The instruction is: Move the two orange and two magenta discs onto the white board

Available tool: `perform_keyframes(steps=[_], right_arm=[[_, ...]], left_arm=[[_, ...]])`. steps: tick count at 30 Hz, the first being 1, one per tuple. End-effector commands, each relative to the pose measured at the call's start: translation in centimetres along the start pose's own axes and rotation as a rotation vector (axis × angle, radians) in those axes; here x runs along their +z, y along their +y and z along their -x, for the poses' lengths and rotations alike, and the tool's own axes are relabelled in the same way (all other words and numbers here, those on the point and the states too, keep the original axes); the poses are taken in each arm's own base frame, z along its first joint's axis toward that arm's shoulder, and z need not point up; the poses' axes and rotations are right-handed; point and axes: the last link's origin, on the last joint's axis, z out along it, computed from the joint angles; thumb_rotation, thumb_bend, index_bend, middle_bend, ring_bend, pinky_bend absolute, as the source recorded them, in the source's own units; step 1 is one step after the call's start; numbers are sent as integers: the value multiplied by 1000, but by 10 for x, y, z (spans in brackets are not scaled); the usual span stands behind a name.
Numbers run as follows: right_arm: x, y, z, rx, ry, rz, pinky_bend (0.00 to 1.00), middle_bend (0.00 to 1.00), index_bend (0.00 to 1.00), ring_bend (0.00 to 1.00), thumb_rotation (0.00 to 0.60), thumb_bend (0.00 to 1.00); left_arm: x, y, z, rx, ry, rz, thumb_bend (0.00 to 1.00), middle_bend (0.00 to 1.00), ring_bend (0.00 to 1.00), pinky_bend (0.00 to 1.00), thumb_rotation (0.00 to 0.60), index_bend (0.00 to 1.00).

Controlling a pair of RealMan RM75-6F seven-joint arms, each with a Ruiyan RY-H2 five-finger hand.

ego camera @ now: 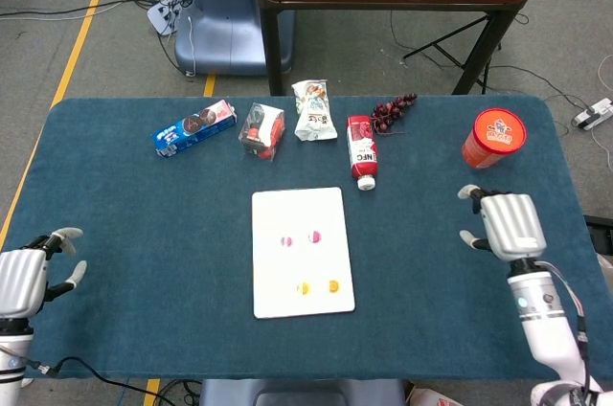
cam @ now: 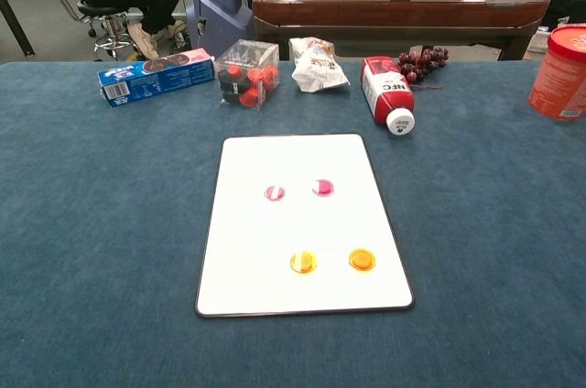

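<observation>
The white board (ego camera: pixel 301 251) (cam: pixel 300 223) lies mid-table. Two magenta discs (cam: pixel 275 193) (cam: pixel 322 188) sit side by side on its middle, also seen in the head view (ego camera: pixel 286 241) (ego camera: pixel 314 236). Two orange discs (cam: pixel 303 262) (cam: pixel 362 260) rest nearer its front edge (ego camera: pixel 303 288) (ego camera: pixel 333 285). My right hand (ego camera: pixel 507 224) hovers far right of the board, fingers apart, holding nothing. My left hand (ego camera: pixel 27 277) stays at the table's front left corner, also empty with fingers spread. Neither hand shows in the chest view.
Along the back stand a blue cookie box (cam: pixel 155 77), a clear box of red items (cam: pixel 247 73), a crumpled snack bag (cam: pixel 315 64), a red-labelled bottle on its side (cam: pixel 385 93), grapes (cam: pixel 423 62) and a red cup (cam: pixel 559 59).
</observation>
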Motion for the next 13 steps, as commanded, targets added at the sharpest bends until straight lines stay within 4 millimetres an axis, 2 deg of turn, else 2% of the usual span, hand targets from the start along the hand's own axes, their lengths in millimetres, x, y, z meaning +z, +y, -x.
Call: perform_keyframes(steps=[1,6,13], right_arm=[[-20,27,-3,-7,29,45,574,523,374,534,600,110],[-42,52,0,-4,44,102,574,522,377,534,600,111],[-63,69,8,7,48,143,574,521,378,531,600,110]], left_arm=[[4,-1,-10,13,34,-11,327,496,444,648,600,406],[8,-1,-24,12,59,-22,326,477,429,648,600,401],[8,4,-27,43,50,-8,326,471,429,648,600,397]])
